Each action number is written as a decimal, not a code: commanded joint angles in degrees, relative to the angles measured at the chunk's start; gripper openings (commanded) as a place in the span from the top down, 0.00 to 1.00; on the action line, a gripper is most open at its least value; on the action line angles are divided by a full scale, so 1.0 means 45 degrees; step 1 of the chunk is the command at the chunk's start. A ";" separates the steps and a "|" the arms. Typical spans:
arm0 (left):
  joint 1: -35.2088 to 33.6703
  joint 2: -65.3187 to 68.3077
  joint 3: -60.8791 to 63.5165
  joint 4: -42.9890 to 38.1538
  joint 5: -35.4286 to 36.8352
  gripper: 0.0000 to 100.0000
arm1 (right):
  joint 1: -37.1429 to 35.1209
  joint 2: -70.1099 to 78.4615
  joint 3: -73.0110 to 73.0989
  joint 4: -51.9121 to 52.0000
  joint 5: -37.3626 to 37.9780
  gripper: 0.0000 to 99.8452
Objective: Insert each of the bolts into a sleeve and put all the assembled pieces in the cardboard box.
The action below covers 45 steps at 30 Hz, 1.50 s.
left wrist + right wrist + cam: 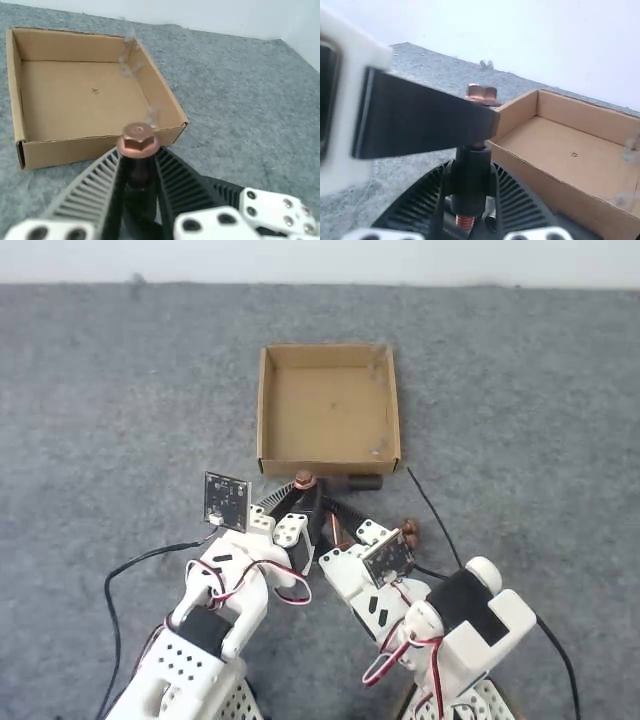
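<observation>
A copper-headed bolt (304, 480) stands upright just in front of the cardboard box (328, 465). My left gripper (303, 502) is shut on its shank right under the hex head (138, 141). The bolt passes down through a black sleeve (468, 180), and its threaded tip pokes out below. My right gripper (468, 200) is shut on that sleeve. In the right wrist view, one of the left gripper's fingers (420, 122) crosses in front of the bolt (481, 93). The open box (95, 147) holds no pieces.
A second bolt (408, 530) lies on the grey carpet right of the right gripper (330, 530). Another black sleeve (365, 482) lies against the box's front wall. A black cable (430, 510) runs back along the right arm.
</observation>
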 commanded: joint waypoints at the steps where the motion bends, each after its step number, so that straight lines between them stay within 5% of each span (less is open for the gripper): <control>1: -0.0156 -0.0410 -0.0205 -0.0410 0.0078 0.95 | 0.0342 -0.0029 0.0274 -0.0303 0.0274 0.99; 19: -0.0254 -0.0410 -0.0400 -0.0098 0.0039 0.89 | 0.0459 -0.0029 0.0274 -0.0303 0.0293 0.99; 25: -0.0156 -0.0410 -0.1534 0.1973 0.0078 0.89 | 0.0459 -0.0029 0.0274 -0.0283 0.0293 0.99; 32: -0.0156 -0.0449 -0.1729 0.2071 0.0156 0.87 | 0.0459 0.0010 0.0215 -0.0205 0.0313 0.99; 45: -0.0547 -0.5333 -0.1553 0.5216 0.1055 0.80 | 0.0459 0.0068 0.0176 -0.0186 0.0313 0.99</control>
